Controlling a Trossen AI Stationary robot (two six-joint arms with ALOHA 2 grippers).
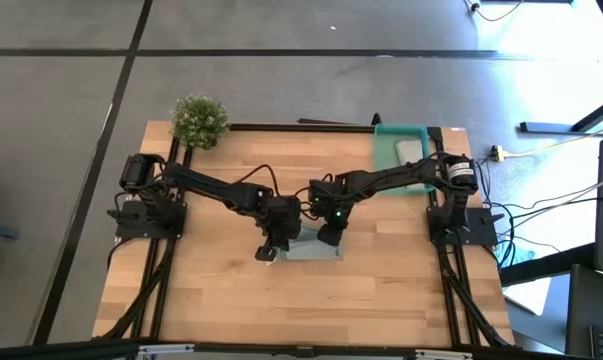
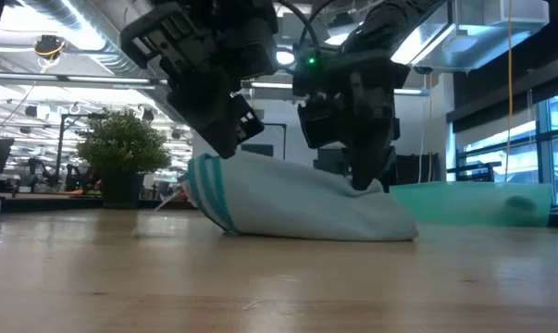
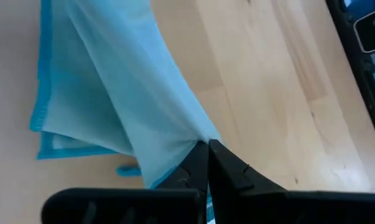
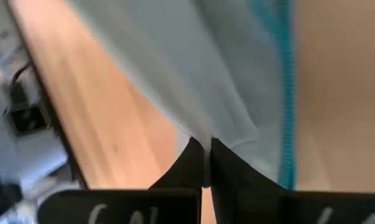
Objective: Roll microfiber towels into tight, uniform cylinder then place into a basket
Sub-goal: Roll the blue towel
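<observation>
The light blue towel (image 1: 308, 247) lies bunched and partly folded on the table's middle, its teal hem (image 2: 210, 196) showing at its left end. My left gripper (image 1: 270, 247) is shut on the towel's left end. My right gripper (image 1: 329, 236) is shut on its right part. The pale grey-beige towel (image 1: 411, 150) lies inside the teal bin (image 1: 386, 132) at the far right. In the low view the blue towel (image 2: 297, 203) is a low heap, higher at its left. My left gripper pinches a gathered fold of the blue towel (image 3: 190, 138) between its two fingertips, close to the hemmed edge. The cloth puckers at the tips and fans out away from them. The fingers come slanting from above. The towel's left end is raised; the rest lies on the table. My right gripper pinches a fold of the blue towel (image 4: 203, 132) between its two fingertips, from above, pointing down (image 2: 366, 178). The cloth gathers to a point at the tips. One layer or several, I cannot tell. The towel's lower part lies on the table.
A small bushy green plant (image 1: 199, 120) stands at the table's far left corner. The teal bin also shows at the right in the low view (image 2: 473, 202). Bare wooden tabletop (image 1: 281, 310) lies toward the near edge.
</observation>
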